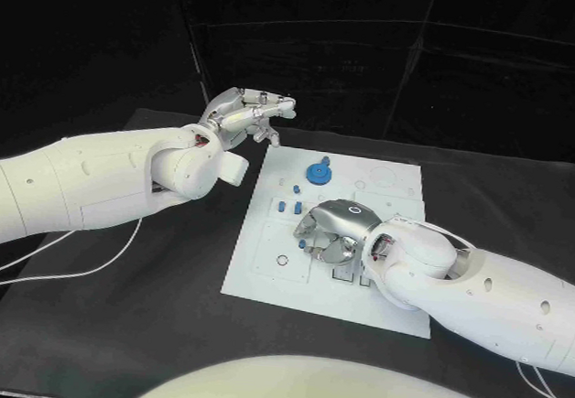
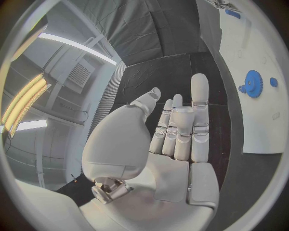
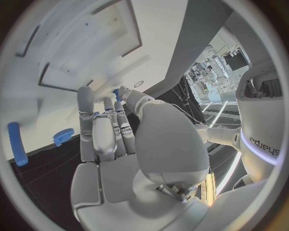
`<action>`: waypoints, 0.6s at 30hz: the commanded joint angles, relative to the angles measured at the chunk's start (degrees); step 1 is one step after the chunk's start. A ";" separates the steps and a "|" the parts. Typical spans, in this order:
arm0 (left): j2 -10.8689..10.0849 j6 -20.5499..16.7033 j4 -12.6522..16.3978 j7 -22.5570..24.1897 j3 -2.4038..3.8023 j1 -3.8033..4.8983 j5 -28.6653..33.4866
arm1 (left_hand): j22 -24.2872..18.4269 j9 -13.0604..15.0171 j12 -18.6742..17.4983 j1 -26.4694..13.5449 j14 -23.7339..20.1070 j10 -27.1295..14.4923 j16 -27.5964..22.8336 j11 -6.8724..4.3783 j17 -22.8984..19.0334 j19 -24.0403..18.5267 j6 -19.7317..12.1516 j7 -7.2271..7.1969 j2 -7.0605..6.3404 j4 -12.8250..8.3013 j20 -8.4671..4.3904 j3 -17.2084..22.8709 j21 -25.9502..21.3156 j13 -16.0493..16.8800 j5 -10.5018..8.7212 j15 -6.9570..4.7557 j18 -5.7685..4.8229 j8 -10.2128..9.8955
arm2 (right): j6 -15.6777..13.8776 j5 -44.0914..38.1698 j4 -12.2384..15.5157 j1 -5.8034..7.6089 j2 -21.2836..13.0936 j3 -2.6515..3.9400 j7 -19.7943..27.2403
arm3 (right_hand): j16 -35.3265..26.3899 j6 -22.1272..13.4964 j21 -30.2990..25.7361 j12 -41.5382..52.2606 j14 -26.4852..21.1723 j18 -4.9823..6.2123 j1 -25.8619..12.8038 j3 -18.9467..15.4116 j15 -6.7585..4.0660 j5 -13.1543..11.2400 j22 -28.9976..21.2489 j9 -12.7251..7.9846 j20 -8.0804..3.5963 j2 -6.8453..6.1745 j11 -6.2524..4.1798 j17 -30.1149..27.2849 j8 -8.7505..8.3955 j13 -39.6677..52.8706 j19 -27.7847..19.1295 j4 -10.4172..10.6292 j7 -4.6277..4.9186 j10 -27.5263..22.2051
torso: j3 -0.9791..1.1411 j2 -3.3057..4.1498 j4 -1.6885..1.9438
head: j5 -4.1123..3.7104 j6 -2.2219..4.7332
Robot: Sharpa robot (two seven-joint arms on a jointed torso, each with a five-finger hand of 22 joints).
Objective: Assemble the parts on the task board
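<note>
Hard to make out under the right hand [image 1: 335, 232]: fingers curled down over the middle of the task board [image 1: 264, 262], hiding whatever sits there. In the right wrist view, a small blue part [image 3: 116, 93] beyond the opening fingertips [image 3: 123, 91], on the board's white face [image 3: 72, 43]; exact seat in the board not discernible. Just beyond that hand on the board, a few small blue pieces [image 1: 292, 206], too small to tell apart. Farther up the board, a blue gear [image 1: 319, 172] standing clear, also plain in the left wrist view [image 2: 253, 84]. Off the board's far left corner, the left hand [image 1: 245, 113] raised above the black table [image 1: 134, 326], fingers apart and holding nothing [image 2: 180, 130]. Bare table all round the board's edges.
</note>
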 commanded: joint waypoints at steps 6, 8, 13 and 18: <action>0.03 1.08 -0.04 -0.32 0.03 0.11 0.19 | -0.07 -0.08 0.40 0.31 -0.50 -0.38 0.07 0.09 -0.08 -0.12 -0.41 -0.05 0.05 -0.06 0.31 -0.41 -0.37 -0.07 0.04 -0.04 1.14 -0.23 | -5.09 -0.67 0.84 0.05 -0.74 0.00 0.37 | -3.22 -4.13 -2.36 0.82 -0.82 0.87 -0.46 -4.04 -0.04 0.79 -1.87 0.17 0.27 0.02 -0.01 -4.41 0.02 0.41 -0.23 -0.65 -0.53 -4.94 | -0.01 -0.02 0.01 | 0.00 0.08; -0.04 1.22 -0.04 -0.35 0.03 0.11 0.19 | -0.07 -0.08 0.40 0.31 -0.50 -0.38 0.07 0.09 -0.08 -0.12 -0.41 -0.05 0.05 -0.06 0.31 -0.41 -0.37 -0.07 0.04 -0.04 1.14 -0.23 | -6.75 -0.67 1.56 0.05 -1.40 0.01 0.74 | -3.03 -3.73 -2.54 1.68 -0.48 0.89 -0.32 -4.76 -0.11 1.30 -2.07 0.27 0.18 0.35 -0.07 -4.08 0.19 0.53 0.12 -0.73 -0.48 -4.91 | -0.03 -0.02 -0.04 | -0.04 0.11; -0.15 1.46 -0.01 -0.40 0.03 0.11 0.19 | -0.09 -0.08 0.42 0.30 -0.51 -0.46 0.09 0.12 -0.09 -0.12 -0.48 -0.03 0.03 -0.02 0.33 -0.48 -0.39 -0.08 0.03 -0.02 1.14 -0.25 | -9.86 -0.62 4.21 0.07 -4.16 0.03 1.04 | -2.18 -2.44 -2.63 3.53 0.28 0.86 0.00 -5.61 -0.24 2.69 -2.32 0.38 0.03 1.05 -0.17 -2.80 0.44 0.69 1.01 -0.90 -0.44 -4.38 | -0.05 -0.03 -0.01 | -0.26 0.34; -0.25 1.57 -0.04 -0.42 0.02 0.11 0.19 | -0.09 -0.08 0.42 0.30 -0.51 -0.46 0.09 0.12 -0.09 -0.12 -0.48 -0.03 0.03 -0.02 0.33 -0.48 -0.39 -0.08 0.03 -0.02 1.14 -0.25 | -10.80 1.77 6.90 0.78 -8.43 0.17 0.37 | -0.41 -1.05 -2.44 5.59 1.15 0.86 -0.01 -5.78 -0.41 2.88 -2.37 0.41 -0.15 1.60 -0.43 -0.10 0.57 0.75 1.73 -0.84 -0.57 -2.73 | -0.06 -0.13 -0.05 | -0.90 0.88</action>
